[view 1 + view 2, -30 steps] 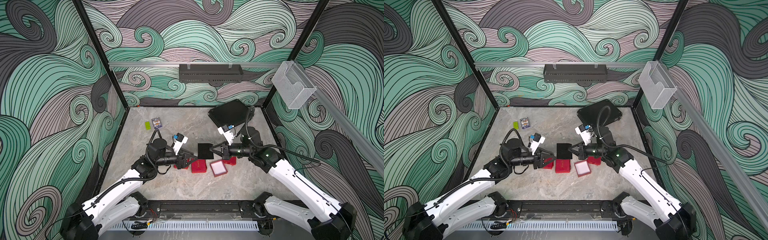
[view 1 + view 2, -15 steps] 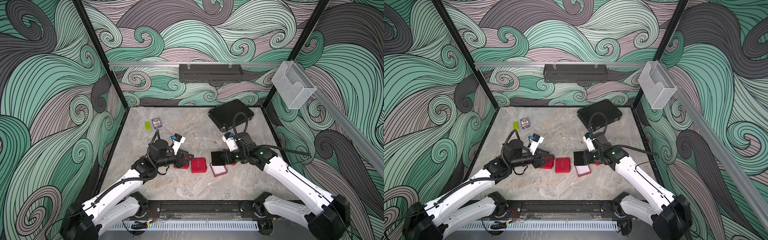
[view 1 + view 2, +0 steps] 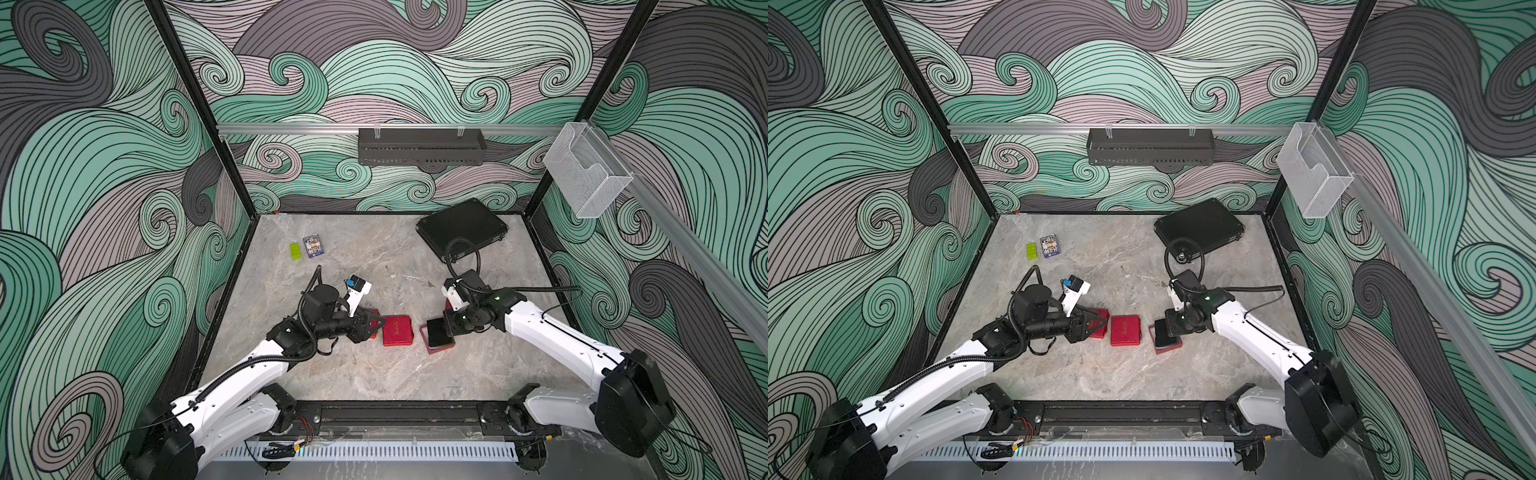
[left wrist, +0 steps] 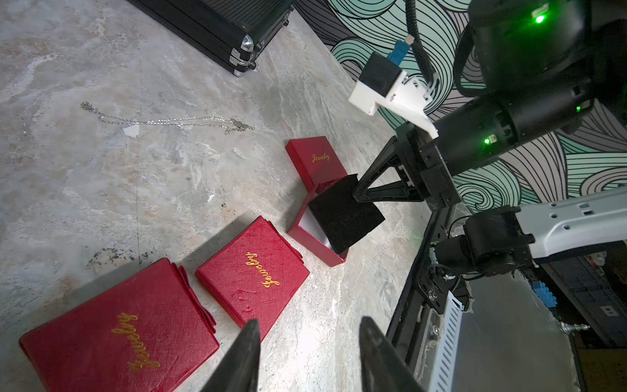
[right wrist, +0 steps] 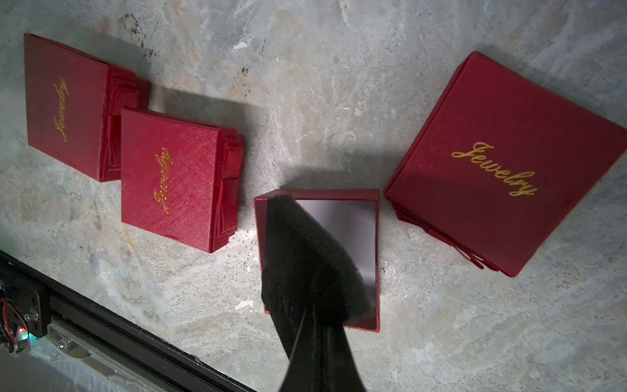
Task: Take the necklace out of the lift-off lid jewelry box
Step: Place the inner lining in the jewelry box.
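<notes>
Your right pincer (image 4: pixel 355 196) is clamped on one edge of the black foam pad (image 4: pixel 342 220), its fingers pressed together with only the pad between them. The pad hangs tilted over the open red box base (image 5: pixel 319 194), its lower corner inside the walls (whether it touches the floor of the base, you cannot tell from here). Where the pad does not cover it, the inside of the base shows bare.

Your left pincer (image 4: pixel 307 353) stands roughly half open and holds nothing. Its fingers (image 4: pixel 249 356) hover high, over the edge of the small closed jewelry box (image 4: pixel 252 271), with the large closed jewelry box (image 4: pixel 118 329) just beside that. Both are red and lettered "Jewelry" in gold.

The necklace (image 4: pixel 169 121) is out of the box. It lies stretched as a thin silver chain on the marble table (image 3: pixel 374 374), well apart from the base, between the row of red boxes and the black case (image 3: pixel 461 228) at the back.

A red lid (image 5: pixel 502 163) lettered "Jewelry" lies flat just beside the open base, on the side away from the closed boxes. A green block (image 3: pixel 295 251) and a card deck (image 3: pixel 313 246) sit far off, near the back on the left arm's side. Nothing lies between either pincer and the chain.
</notes>
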`<state>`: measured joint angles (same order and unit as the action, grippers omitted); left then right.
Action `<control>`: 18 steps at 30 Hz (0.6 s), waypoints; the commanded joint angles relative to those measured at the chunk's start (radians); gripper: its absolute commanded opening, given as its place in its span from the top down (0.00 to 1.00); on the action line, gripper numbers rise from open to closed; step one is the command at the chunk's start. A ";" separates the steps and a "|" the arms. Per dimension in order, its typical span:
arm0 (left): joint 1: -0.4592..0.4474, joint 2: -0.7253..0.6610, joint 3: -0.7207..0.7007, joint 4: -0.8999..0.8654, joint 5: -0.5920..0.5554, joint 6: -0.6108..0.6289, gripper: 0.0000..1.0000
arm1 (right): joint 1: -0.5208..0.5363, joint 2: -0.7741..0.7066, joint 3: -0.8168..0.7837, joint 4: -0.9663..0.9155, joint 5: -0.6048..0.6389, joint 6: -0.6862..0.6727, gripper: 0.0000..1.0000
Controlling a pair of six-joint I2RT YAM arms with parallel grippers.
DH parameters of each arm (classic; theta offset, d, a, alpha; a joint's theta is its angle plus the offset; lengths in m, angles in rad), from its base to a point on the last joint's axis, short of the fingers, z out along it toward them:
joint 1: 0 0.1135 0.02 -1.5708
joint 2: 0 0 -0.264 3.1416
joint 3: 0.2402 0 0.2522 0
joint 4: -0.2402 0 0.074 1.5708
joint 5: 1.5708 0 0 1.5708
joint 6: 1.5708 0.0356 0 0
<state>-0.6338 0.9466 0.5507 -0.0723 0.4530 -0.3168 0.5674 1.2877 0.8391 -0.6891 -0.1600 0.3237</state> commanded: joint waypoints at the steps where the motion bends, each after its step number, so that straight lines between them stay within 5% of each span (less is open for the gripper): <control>1: -0.015 0.003 -0.009 0.011 0.001 0.027 0.54 | -0.001 0.025 -0.006 0.022 0.014 0.003 1.00; 18: -0.124 0.109 -0.006 0.021 -0.041 0.042 0.59 | 0.019 0.192 -0.002 0.050 -0.032 0.018 1.00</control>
<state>-0.7338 1.0439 0.5369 -0.0673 0.4370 -0.2935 0.5762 1.4654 0.8391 -0.6415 -0.1837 0.3286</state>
